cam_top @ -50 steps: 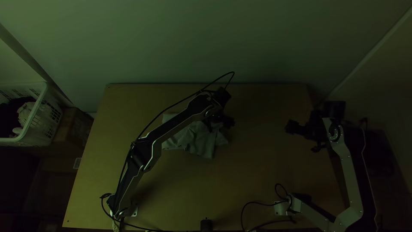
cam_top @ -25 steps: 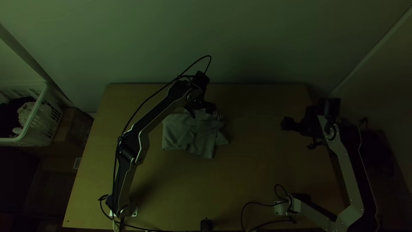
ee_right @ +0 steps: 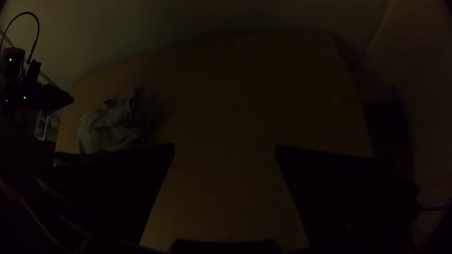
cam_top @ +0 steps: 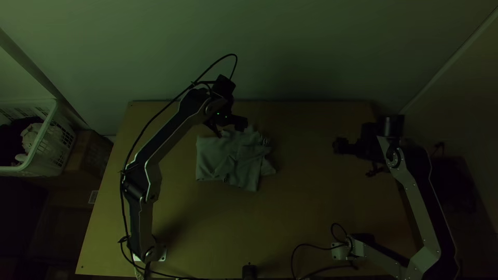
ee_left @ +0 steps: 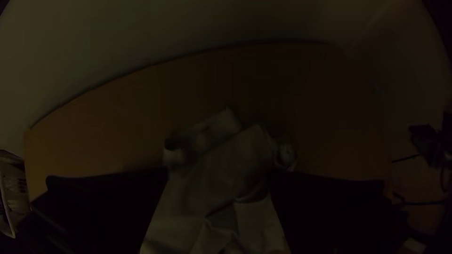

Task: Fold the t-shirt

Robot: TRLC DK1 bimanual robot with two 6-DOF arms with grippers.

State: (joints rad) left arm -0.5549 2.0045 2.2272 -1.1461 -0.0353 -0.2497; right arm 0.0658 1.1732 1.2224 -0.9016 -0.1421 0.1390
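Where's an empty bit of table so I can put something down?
There's bare table between the shirt and the right gripper, and more from the shirt's near side toward the black knob. It's crowded around the shirt's far edge, where the left gripper is.

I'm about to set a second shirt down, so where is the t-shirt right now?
In the top view, the t-shirt lies bunched on the table, left of its middle, just below the left arm's gripper.
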